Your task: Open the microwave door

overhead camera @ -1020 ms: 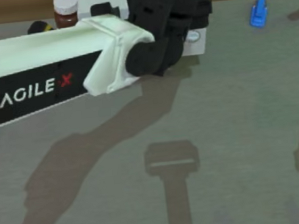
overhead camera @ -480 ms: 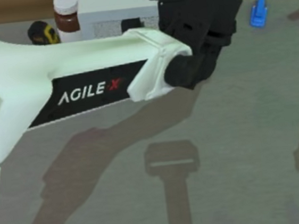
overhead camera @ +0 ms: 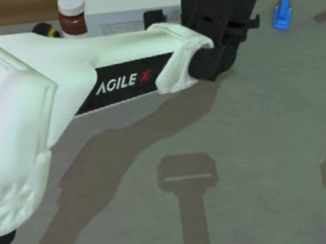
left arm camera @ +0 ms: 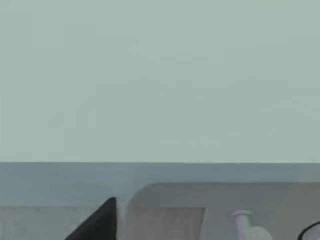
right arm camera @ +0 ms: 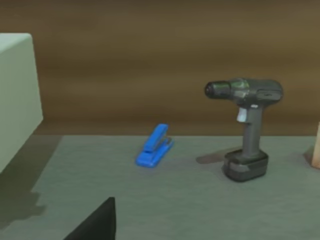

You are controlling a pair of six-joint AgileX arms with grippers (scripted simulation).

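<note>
A brown jar with a white lid [overhead camera: 72, 12] stands at the far edge of the grey table [overhead camera: 259, 147], toward the left. Just left of it lies a small black-and-yellow object [overhead camera: 45, 30], mostly hidden. A blue stapler [overhead camera: 281, 10] lies far back on the right half, tilted, apart from the rest. In the right wrist view, a dark cordless drill [right arm camera: 246, 125] stands upright on its battery base, near the stapler [right arm camera: 154, 145], before a brown wooden wall [right arm camera: 150, 60].
</note>
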